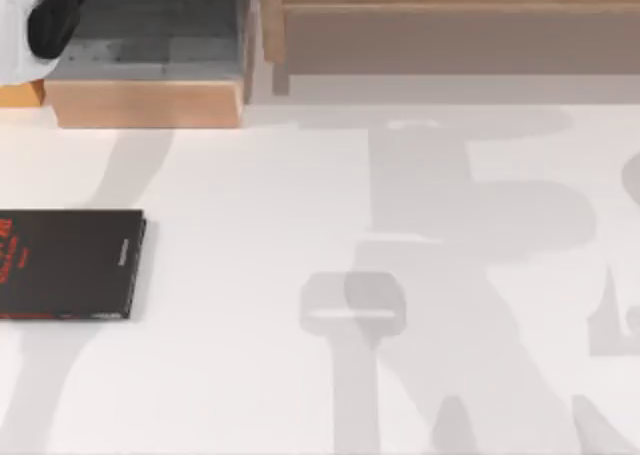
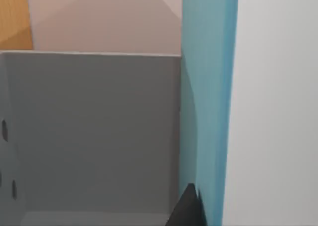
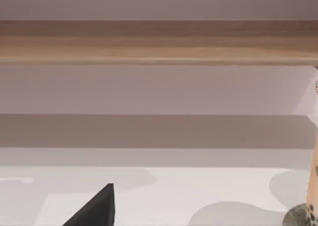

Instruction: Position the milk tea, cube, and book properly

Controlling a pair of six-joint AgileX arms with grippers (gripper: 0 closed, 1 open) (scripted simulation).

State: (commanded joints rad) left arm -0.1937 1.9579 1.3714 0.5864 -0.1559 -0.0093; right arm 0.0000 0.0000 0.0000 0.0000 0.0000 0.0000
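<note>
In the top view the left arm (image 1: 55, 15) is seen at the far left corner of the table (image 1: 300, 225), cut off by the edge, above a grey-lined wooden box (image 1: 150, 65). How its gripper stands cannot be told. In the left wrist view the book (image 2: 208, 87) is seen close up and upright, a teal cover with its white page edge alongside, just beside the grey inner wall of the box. A dark fingertip (image 2: 189, 211) is seen at the foot of the teal cover, seemingly against it, though a grip cannot be confirmed.

In the right wrist view one dark finger (image 3: 97, 208) is seen over the white table, facing a wooden shelf (image 3: 159, 42). The milk tea (image 3: 310, 201) is cut off at the edge, only a tan sliver with dark pearls being visible.

A black book (image 1: 70, 265) with red marks lies flat at the table's left, partly cropped.
</note>
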